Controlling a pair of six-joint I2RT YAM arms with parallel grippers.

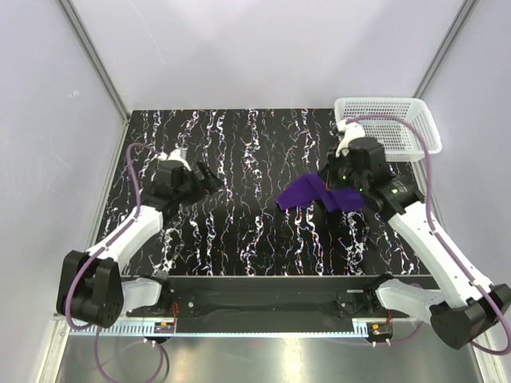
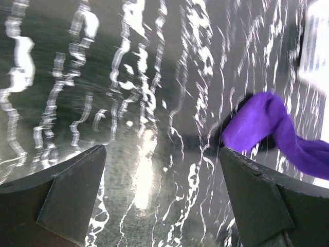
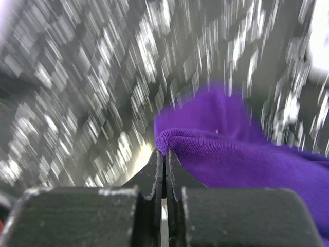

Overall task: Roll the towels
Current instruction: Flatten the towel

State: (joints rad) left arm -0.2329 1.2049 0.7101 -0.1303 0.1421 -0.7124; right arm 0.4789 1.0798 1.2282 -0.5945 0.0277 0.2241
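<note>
The purple towel (image 1: 307,194) is held up over the right half of the black, white-veined counter (image 1: 239,152), just in front of the white mesh basket (image 1: 399,121) at the far right corner. From above, its long axis runs left to right. One bunched end points toward the middle of the counter, and the other end disappears under the right arm.

The right hand (image 1: 329,185) is clamped on the towel. In the right wrist view its two fingers are pressed together (image 3: 163,154), with a folded edge of the purple cloth (image 3: 231,159) pinched at their tips. The rest trails away to the right.

The left hand (image 1: 214,182) is spread wide and holds nothing, well apart from the towel. In its own view (image 2: 162,152) the towel (image 2: 267,126) appears beyond the right finger, a thick fold slanting down to the right.
</note>
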